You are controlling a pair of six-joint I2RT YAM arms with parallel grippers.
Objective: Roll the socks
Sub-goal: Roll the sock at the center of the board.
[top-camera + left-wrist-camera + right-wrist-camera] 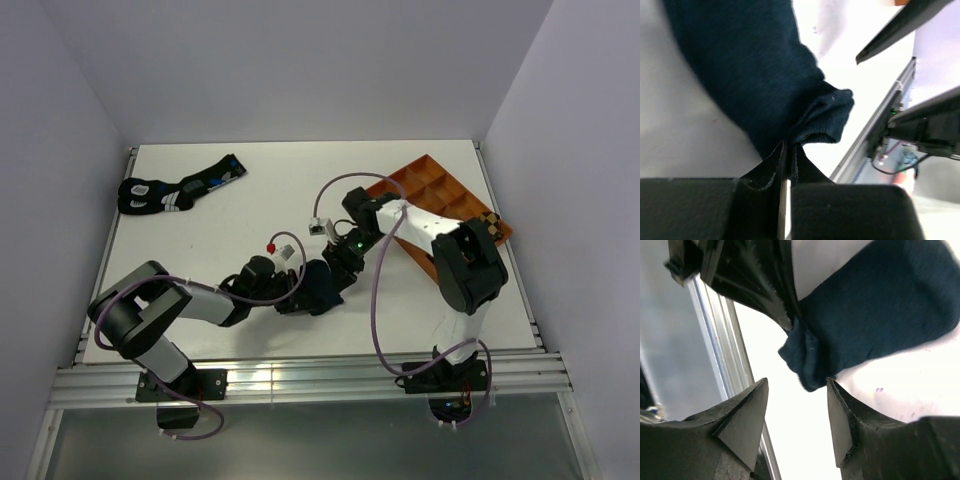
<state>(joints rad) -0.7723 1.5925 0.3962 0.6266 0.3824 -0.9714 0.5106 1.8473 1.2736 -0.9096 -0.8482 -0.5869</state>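
Navy sock [750, 65]: plain dark knit, no pattern, lying mostly flat on white tabletop [250, 200] approx mid-front, between both arms. One end scrunched into small lump. left hand [787, 150] pinched together, clamped on that lump. right hand [796, 386] spread wide apart, holding zip, both fingertips [837, 405] just clear of lump's edge. tan/brown diamond-pattern sock [488, 221] sits at right end of orange tray [430, 185], well apart from navy one. black socks [175, 190] w/ blue+white marks at far left.
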